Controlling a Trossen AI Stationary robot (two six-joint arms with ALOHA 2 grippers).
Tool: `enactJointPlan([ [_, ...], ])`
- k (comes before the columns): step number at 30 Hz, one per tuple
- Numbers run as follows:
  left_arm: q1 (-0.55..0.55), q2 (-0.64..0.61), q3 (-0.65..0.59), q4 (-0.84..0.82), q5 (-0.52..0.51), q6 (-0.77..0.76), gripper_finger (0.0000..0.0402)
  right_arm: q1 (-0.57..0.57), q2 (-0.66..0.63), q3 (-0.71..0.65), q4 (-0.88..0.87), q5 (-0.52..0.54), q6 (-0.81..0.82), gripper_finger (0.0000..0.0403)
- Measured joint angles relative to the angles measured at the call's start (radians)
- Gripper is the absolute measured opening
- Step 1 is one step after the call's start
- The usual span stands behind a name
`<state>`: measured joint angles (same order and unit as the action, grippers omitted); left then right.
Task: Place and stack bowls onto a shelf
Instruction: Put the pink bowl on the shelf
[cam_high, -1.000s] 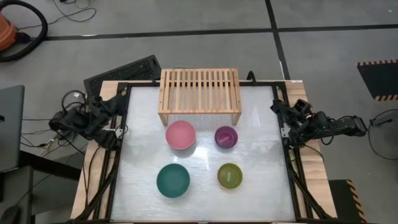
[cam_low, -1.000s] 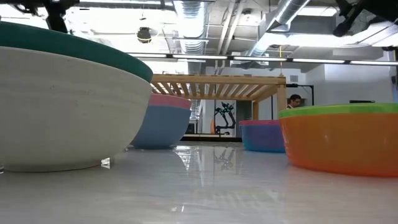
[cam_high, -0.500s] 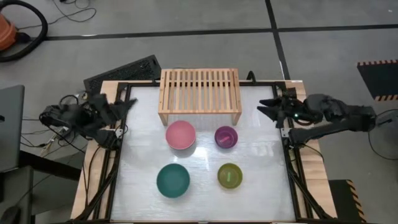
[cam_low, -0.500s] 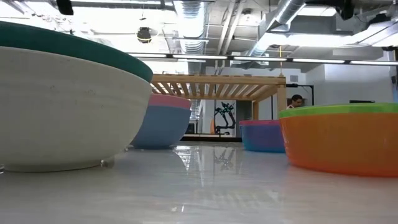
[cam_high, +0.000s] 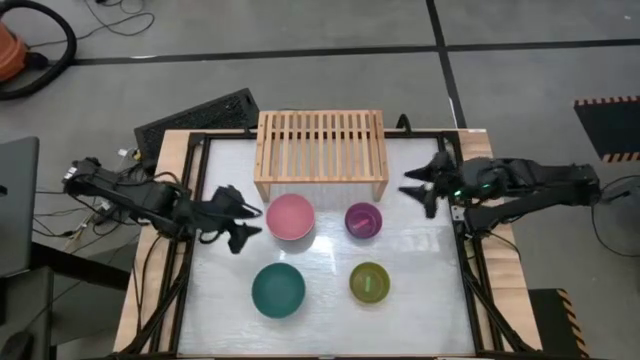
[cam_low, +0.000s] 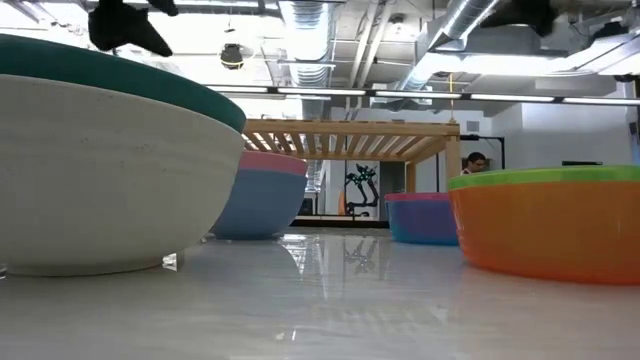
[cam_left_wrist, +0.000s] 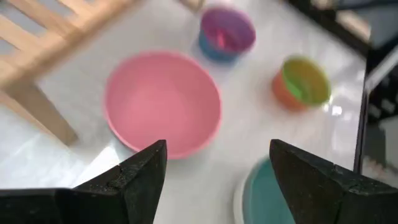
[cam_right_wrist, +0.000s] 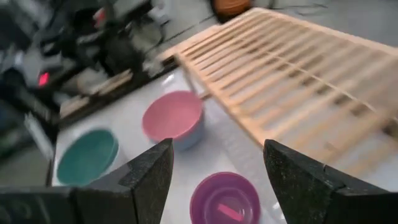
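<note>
Four bowls rest on their bases on the white table: pink (cam_high: 290, 216), purple (cam_high: 363, 219), teal (cam_high: 278, 289) and olive-green (cam_high: 369, 282). The light-wood shelf (cam_high: 320, 145) stands on its two side legs at the far edge, nothing on its slats. My left gripper (cam_high: 236, 214) hovers open just left of the pink bowl (cam_left_wrist: 163, 102), touching nothing. My right gripper (cam_high: 419, 187) is open above the table, right of the purple bowl (cam_right_wrist: 225, 198) and near the shelf's right leg. In the low view the bowls show two colours each, teal over cream (cam_low: 100, 170) and green over orange (cam_low: 545, 220).
A black slatted panel (cam_high: 200, 112) lies off the table's far left corner. Black rails (cam_high: 470, 270) frame the table's sides. Bare tabletop lies between the two rows of bowls and along the near edge. A person (cam_low: 473, 162) shows far off in the room.
My left gripper has swung from the table's left edge out over the table toward the pink bowl, and its fingers have opened wide. My right gripper has moved from the right edge toward the table's left, out over the tabletop. The bowls have stayed still.
</note>
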<state>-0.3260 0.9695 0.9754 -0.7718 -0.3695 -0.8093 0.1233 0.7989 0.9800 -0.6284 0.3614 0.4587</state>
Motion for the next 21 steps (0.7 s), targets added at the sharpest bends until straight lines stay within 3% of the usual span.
enactJointPlan([
  [6, 0.0, 0.031, 0.086, 0.02, 0.059, 0.036, 0.0268, -0.046, 0.274, 0.059, 0.195, -0.112, -0.247, 0.0276],
  [15, 0.0, -0.076, 0.158, 0.027, -0.111, 0.023, 0.0268, -0.117, 0.613, 0.225, 0.311, -0.385, -0.602, 0.0276],
  [21, 0.0, -0.158, 0.165, 0.03, -0.096, 0.003, 0.0268, -0.078, 0.81, 0.317, 0.399, -0.418, -0.716, 0.0276],
])
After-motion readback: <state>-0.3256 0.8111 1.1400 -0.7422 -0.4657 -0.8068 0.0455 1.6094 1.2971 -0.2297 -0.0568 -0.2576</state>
